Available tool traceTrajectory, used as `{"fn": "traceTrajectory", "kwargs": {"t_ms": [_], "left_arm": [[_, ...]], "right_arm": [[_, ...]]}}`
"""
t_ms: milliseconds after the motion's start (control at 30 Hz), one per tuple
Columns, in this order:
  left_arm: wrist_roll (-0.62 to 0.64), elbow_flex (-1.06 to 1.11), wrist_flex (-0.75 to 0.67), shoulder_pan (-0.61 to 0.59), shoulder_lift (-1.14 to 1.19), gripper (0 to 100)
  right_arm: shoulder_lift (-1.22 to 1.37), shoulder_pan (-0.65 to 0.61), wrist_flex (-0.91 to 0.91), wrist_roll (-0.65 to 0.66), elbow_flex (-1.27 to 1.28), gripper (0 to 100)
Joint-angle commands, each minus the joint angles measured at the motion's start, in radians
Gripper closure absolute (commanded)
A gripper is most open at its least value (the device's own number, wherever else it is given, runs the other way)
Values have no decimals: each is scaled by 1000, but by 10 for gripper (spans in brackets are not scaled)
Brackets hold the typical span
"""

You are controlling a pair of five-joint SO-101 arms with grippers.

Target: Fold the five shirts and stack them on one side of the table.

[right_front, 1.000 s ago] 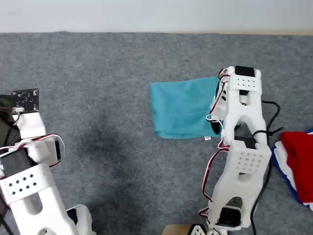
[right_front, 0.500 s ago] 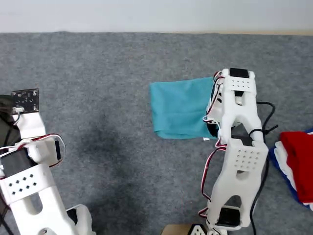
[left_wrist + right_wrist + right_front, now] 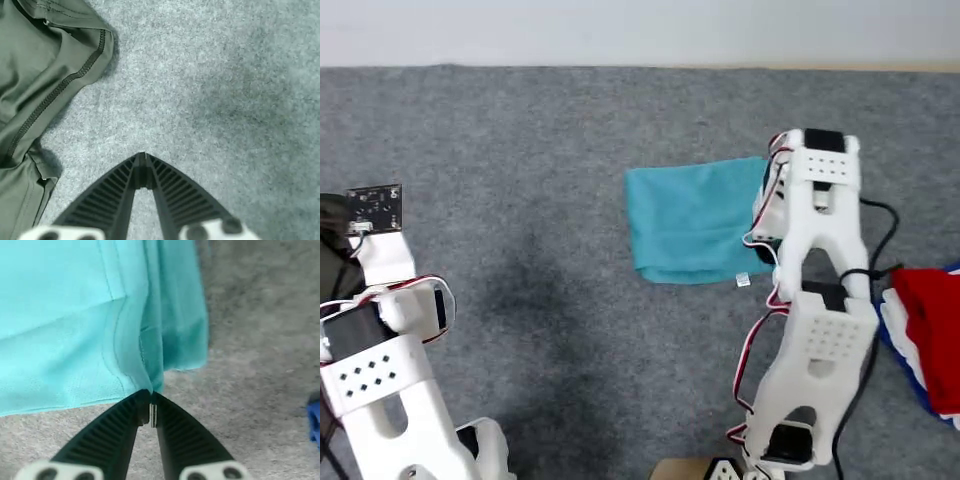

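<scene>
1. Near the middle of the high view, a bit to the right, a folded teal cloth shirt (image 3: 695, 220) lies flat on the grey fuzzy table cover (image 3: 540, 150).
2. Up from the bottom right of that view comes the white plastic right arm (image 3: 815, 300). Its far end covers the right edge of the teal shirt.
3. Seen from the right wrist, the right gripper (image 3: 151, 402) has its black ribbed fingers (image 3: 120, 430) pressed together. They pinch the edge of the teal shirt where its folded layers meet.
4. At the right edge of the high view sits a pile of red, white and blue shirts (image 3: 925, 340), just beside the right arm.
5. Down in the lower left corner of the high view is the white plastic left arm (image 3: 380, 380), well apart from the teal shirt.
6. Seen from the left wrist, the left gripper (image 3: 145, 167) has its tips pressed together and grips nothing. It is over bare grey cover.
7. Close to the left gripper lies a crumpled dark green shirt with black stitching (image 3: 35, 75). The gripper does not touch it.
</scene>
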Motion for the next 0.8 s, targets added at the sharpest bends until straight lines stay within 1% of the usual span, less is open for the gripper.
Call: {"fn": "traceTrajectory", "kwargs": {"t_ms": [0, 167, 300, 400, 467, 533, 633, 767], "left_arm": [[-6, -5, 6, -2, -20, 996], [-6, -5, 6, -2, -20, 996], [-6, -5, 9, -2, -20, 996], [-6, -5, 9, -2, -20, 996], [-6, -5, 8, -2, -20, 996], [-6, -5, 6, -2, -18, 996], [-6, -5, 6, 0, -17, 996], [-6, -5, 6, 0, -17, 996]], "right_arm": [[-107, 27, 7, -6, -6, 989], [-127, 48, -19, 2, -6, 989], [-110, 73, -42, 66, -6, 989], [-99, 74, -8, 100, -6, 989], [-102, 70, 18, 94, -6, 986], [-104, 64, 39, 60, -6, 954], [-96, 30, 54, 52, -3, 874], [-93, -24, 45, 48, 0, 875]]}}
